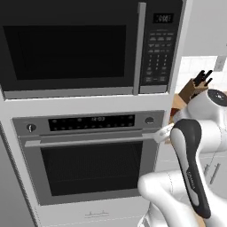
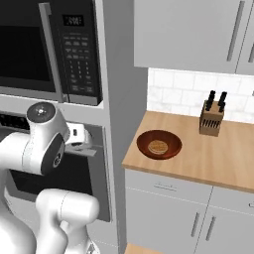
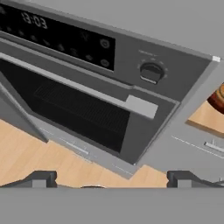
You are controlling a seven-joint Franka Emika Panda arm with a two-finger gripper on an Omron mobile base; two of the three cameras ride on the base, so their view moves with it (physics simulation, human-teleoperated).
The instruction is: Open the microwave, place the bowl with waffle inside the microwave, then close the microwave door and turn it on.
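Observation:
The black microwave (image 1: 159, 53) is built in above the silver oven. Its door (image 1: 66, 48) is shut, and the vertical grey handle (image 1: 140, 48) runs beside the keypad (image 2: 79, 54). The reddish-brown bowl with the waffle (image 2: 158, 145) sits on the wooden counter to the right of the oven column; its rim shows at the right edge of the hand view (image 3: 218, 98). My gripper (image 3: 113, 181) is open and holds nothing. It hangs in front of the oven's upper right corner (image 1: 162, 134) (image 2: 84, 144), below the microwave and left of the bowl.
The silver oven (image 1: 88, 155) with its horizontal bar handle (image 3: 87, 89) and knob (image 3: 151, 72) is right in front of the hand. A knife block (image 2: 211, 119) stands at the back of the counter (image 2: 223, 158). Grey wall cabinets (image 2: 188, 34) hang above it.

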